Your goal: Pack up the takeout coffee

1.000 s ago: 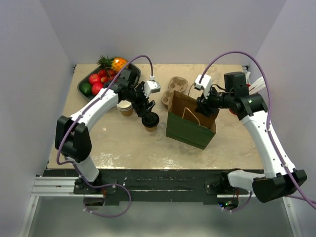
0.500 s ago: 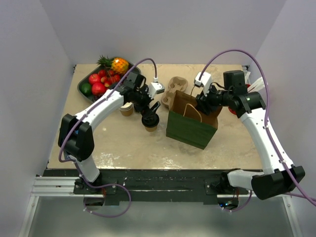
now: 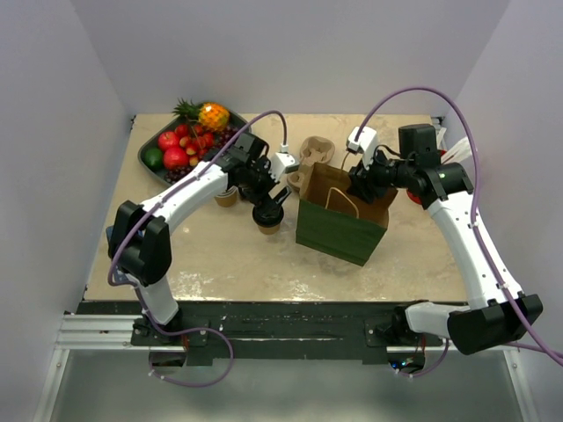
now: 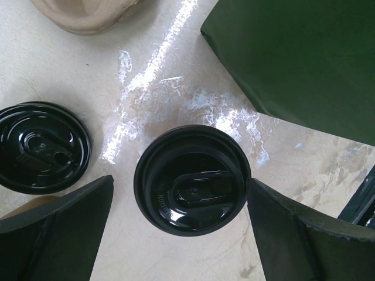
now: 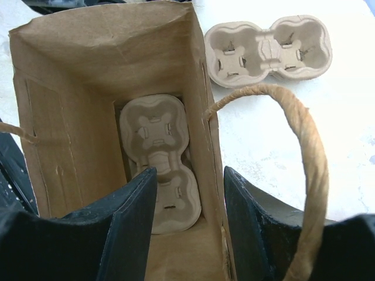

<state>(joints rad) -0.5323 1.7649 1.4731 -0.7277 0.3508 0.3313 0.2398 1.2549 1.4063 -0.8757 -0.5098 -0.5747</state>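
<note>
1. At the centre of the top view, the left gripper [image 3: 269, 207] hovers over the near coffee cup [image 3: 268, 217], spread to its widest and holding nothing. The second coffee cup [image 3: 226, 195] stands just to its left and the green paper bag [image 3: 339, 230] just to its right. The right gripper [image 3: 361, 186] sits at the bag's mouth.
2. From the left wrist, the black lid [image 4: 192, 180] lies centred between the fingers [image 4: 58, 216], with the second cup at left and the green bag at upper right.
   - Come straight down and close on the paper wall below the lid's rim.
   - Squeeze gently, since a hard squeeze would likely buckle the cup or pop the lid.
   - Watch the second cup, which is near the left-hand finger.
3. From the right wrist, the jaws stand part open astride the bag's side wall, beside the twine handle [image 5: 304, 146]. They seem not to pinch it, though contact is hard to judge.
   - A pulp carrier [image 5: 158, 158] lies at the bag's bottom, and a spare carrier [image 5: 268, 50] is on the table at upper right.
   - Hold the mouth wide and lower the cup upright into a well of the carrier.
</note>
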